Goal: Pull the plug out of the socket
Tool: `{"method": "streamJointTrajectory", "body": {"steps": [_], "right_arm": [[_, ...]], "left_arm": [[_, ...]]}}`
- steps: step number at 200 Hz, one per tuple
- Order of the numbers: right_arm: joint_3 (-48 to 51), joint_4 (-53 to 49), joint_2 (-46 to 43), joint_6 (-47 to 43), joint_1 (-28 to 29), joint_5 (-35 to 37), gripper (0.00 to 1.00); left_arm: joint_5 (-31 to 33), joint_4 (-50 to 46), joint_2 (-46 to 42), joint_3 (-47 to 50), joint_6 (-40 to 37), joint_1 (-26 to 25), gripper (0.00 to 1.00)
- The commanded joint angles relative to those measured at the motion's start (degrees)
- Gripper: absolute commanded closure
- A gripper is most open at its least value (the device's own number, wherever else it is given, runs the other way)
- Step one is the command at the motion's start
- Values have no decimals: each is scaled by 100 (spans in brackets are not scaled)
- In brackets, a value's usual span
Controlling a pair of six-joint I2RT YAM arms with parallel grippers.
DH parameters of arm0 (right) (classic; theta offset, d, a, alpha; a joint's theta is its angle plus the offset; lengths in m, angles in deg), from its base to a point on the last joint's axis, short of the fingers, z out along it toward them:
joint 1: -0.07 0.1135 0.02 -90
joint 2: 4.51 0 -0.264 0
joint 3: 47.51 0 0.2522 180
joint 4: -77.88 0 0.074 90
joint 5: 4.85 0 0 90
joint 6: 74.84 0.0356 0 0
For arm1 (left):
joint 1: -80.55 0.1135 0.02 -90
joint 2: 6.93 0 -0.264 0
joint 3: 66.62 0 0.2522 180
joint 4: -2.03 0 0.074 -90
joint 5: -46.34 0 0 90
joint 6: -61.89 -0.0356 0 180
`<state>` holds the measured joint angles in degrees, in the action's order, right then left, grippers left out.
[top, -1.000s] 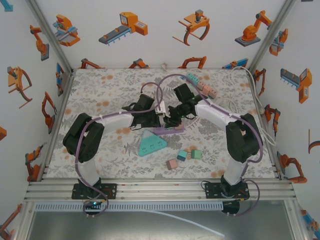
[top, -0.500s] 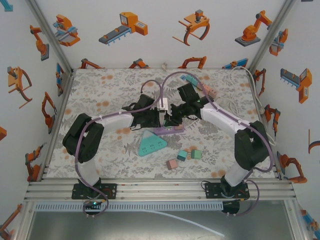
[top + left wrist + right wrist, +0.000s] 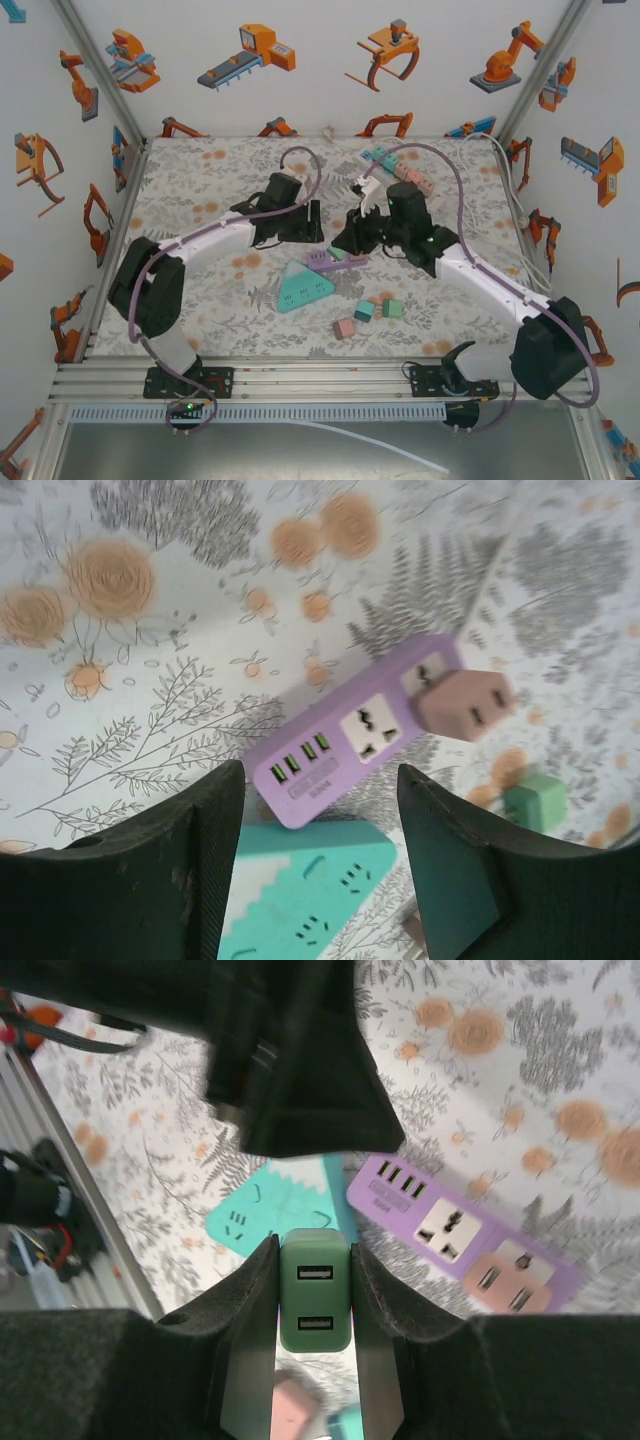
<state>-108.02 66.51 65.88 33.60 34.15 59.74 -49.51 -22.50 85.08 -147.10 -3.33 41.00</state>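
A dark green plug (image 3: 316, 1290) with two USB ports is clamped between the fingers of my right gripper (image 3: 314, 1252), held in the air clear of the socket. The socket, a purple power strip (image 3: 440, 1222), lies on the table below it with a pink plug (image 3: 510, 1278) still seated at its end. From above, the strip (image 3: 335, 262) lies between both grippers, with my right gripper (image 3: 350, 238) just above it. My left gripper (image 3: 320, 810) hovers open over the strip (image 3: 350, 735), nothing between its fingers; from above it (image 3: 313, 222) sits just behind the strip.
A teal triangular power strip (image 3: 300, 285) lies against the purple strip's near side. Loose pink and green blocks (image 3: 365, 310) sit to its right, and a row of blocks (image 3: 405, 175) lies at the back. A white cable (image 3: 520, 190) runs along the right wall.
My left gripper has let go of the purple strip, opened and drawn back. My right gripper has pulled away from the strip with the green plug in it, its arm swinging right.
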Motion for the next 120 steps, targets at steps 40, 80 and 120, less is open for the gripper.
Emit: {"method": "streamJointTrajectory", "body": {"steps": [40, 80, 120], "right_arm": [[1513, 1480, -788, 2535, 1059, 1862, 85], [2198, 2321, -414, 2761, 1483, 2179, 84], [2503, 3427, 522, 3093, 1641, 2129, 82]], "left_arm": [[305, -371, -2553, 1182, -1111, -302, 32], [-186, -1966, -3611, 1233, -2527, -899, 7], [-1035, -2364, -4466, 1869, -3631, -1158, 3]]}}
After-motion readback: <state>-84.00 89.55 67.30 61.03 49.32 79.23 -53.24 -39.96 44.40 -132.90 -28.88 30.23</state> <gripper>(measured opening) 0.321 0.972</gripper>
